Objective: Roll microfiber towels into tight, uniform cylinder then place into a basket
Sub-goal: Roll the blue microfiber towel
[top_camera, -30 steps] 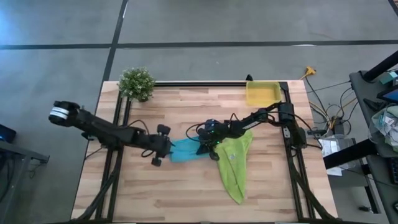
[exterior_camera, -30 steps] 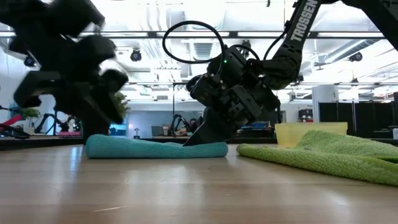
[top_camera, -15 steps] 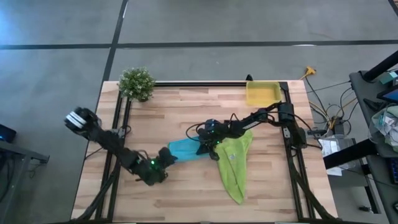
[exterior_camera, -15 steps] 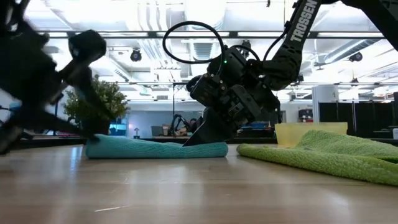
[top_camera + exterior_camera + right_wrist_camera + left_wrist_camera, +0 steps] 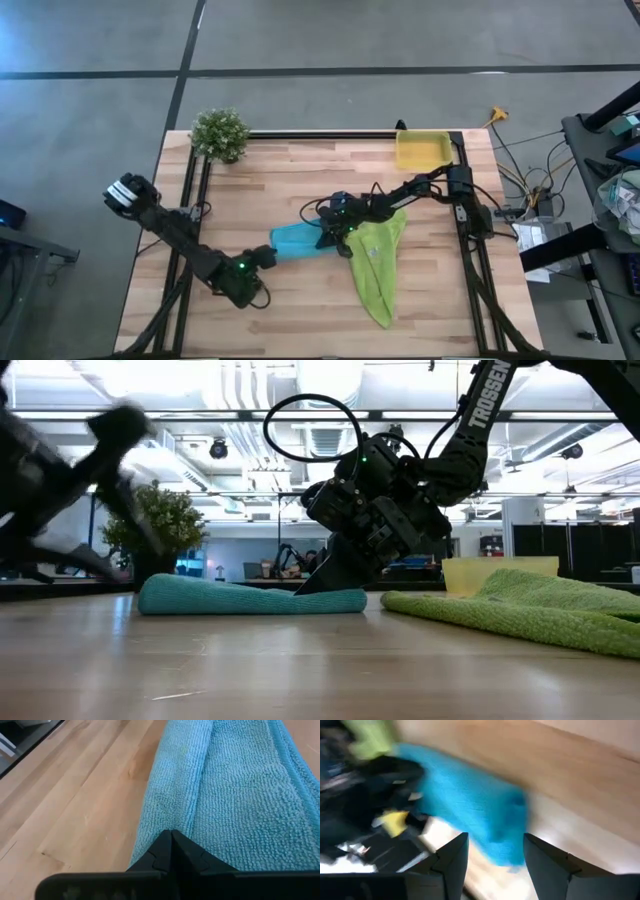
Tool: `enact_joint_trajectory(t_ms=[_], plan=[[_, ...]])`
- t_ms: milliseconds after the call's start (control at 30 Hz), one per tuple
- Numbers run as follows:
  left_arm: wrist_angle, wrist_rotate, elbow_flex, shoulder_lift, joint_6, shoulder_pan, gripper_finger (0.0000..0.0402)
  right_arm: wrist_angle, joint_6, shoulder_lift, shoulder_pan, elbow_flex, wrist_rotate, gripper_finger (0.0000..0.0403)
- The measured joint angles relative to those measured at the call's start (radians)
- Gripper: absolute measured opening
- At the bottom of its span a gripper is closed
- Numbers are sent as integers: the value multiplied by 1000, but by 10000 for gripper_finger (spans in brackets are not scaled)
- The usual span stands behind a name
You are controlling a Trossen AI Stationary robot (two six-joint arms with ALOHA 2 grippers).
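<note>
Turquoise towel (image 5: pixel 297 241) pinned by closed right end effector (image 5: pixel 327 238).

Both arms are dark, near-black, built of slim tubular links joined by chunkier rounded housings. The left arm (image 5: pixel 180 235) carries a white-banded cylinder at the end away from its gripper and a small green light glowing near the wrist. The right arm (image 5: pixel 420 187) shows a similar green light by its wrist (bright enough to catch in the low view too), and a thin black cable loops in a wide arc above it. White block lettering reading "TROSSEN" runs along one link of the right arm. The left gripper (image 5: pixel 492 857) has two flat, angular dark fingers with bevelled edges; the right gripper (image 5: pixel 171 842) ends in matte black wedge-shaped tips.
</note>
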Motion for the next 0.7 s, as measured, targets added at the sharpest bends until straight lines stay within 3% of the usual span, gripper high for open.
enact_joint_trajectory(t_ms=[400, 700], plan=[[70, -13, -22, 76, 156, 21, 174, 4, 5, 0, 0, -1, -2, 9], [142, -62, -17, 88, 164, 21, 174, 4, 7, 0, 0, -1, -3, 9]])
